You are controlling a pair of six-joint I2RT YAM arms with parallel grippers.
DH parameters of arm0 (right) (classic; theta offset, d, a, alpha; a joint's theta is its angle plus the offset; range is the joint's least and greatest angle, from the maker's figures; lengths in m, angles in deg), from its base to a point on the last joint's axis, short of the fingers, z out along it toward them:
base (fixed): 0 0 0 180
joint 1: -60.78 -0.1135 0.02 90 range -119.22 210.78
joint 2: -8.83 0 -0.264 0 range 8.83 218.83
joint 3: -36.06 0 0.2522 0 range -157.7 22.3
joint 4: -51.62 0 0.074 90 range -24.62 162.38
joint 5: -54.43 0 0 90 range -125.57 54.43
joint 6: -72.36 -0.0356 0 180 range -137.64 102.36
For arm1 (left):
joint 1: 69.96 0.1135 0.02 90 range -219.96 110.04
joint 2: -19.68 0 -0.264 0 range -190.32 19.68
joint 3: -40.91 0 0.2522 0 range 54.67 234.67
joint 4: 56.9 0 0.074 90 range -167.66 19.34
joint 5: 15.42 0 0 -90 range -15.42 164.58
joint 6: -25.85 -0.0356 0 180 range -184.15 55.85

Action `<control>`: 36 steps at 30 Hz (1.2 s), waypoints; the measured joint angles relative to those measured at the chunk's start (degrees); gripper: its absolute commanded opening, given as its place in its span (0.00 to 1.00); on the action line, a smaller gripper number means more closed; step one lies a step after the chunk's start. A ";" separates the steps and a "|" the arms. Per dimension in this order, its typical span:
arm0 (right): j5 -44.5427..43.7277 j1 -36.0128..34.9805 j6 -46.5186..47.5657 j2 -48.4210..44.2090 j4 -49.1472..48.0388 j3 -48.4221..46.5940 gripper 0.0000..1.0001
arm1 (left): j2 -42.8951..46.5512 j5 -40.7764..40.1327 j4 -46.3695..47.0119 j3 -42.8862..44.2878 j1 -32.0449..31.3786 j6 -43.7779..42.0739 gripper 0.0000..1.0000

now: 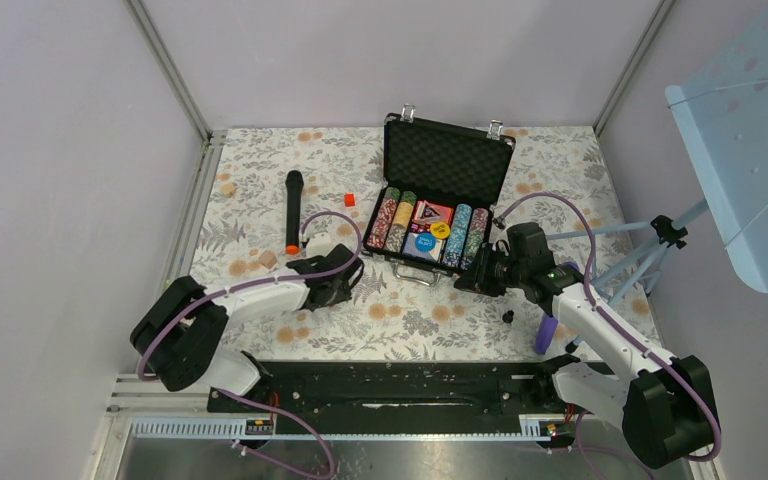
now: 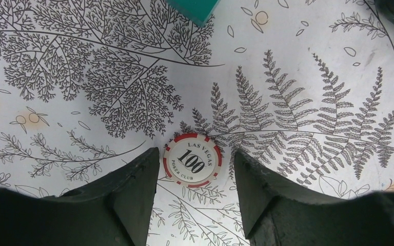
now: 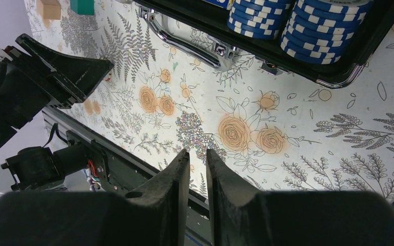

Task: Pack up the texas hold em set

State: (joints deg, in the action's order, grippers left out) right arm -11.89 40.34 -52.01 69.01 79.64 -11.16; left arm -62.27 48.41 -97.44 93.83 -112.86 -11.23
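The black briefcase (image 1: 447,160) stands open at the back middle, its foam lid upright. Rows of striped chips (image 1: 396,222), card decks and round buttons lie in it. One red-and-white "100" poker chip (image 2: 192,159) lies flat on the floral cloth. My left gripper (image 2: 195,154) hovers over it, open, a finger on each side and neither touching it. In the top view this gripper (image 1: 345,275) hides the chip. My right gripper (image 3: 197,154) hangs near the case's front right corner (image 1: 472,278), with only a narrow gap and nothing between its fingers. Blue chips (image 3: 328,25) and the case handle (image 3: 184,43) show above it.
A black microphone (image 1: 293,210) with an orange end lies left of the case. A small red block (image 1: 350,200), a teal block (image 2: 192,10) and wooden blocks (image 1: 227,187) sit on the cloth. A purple object (image 1: 546,335) and a tripod with a blue panel (image 1: 750,140) stand at the right.
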 measured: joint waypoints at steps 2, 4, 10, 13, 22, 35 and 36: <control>0.02 0.00 0.00 0.00 0.00 0.00 0.25 | 0.26 -0.02 -0.04 -0.26 -0.24 0.09 0.53; 0.02 0.00 -0.02 0.00 0.00 0.00 0.26 | 0.50 -0.04 -0.11 -0.44 -0.35 0.13 0.52; 0.02 0.00 -0.15 0.00 -0.04 0.00 0.26 | 1.55 -0.09 -0.13 -1.33 -0.63 0.33 0.50; 0.04 0.00 -0.28 0.00 -0.66 0.20 0.25 | 2.05 -0.15 -0.26 -1.79 -0.90 0.57 0.50; 0.74 0.00 -0.66 0.00 -1.27 0.52 0.25 | 2.38 -0.57 -0.26 -2.14 -1.38 0.83 0.46; 1.03 0.00 -0.68 0.07 -1.29 0.59 0.25 | 2.38 -0.66 -0.52 -2.12 -1.55 1.36 0.41; 1.03 0.00 -0.68 0.07 -1.29 0.59 0.25 | 2.38 -0.66 -0.55 -2.08 -1.55 1.36 0.41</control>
State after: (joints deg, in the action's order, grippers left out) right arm -10.86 40.34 -52.69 69.08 78.35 -10.57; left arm -59.89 47.75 -97.99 91.75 -114.41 -9.87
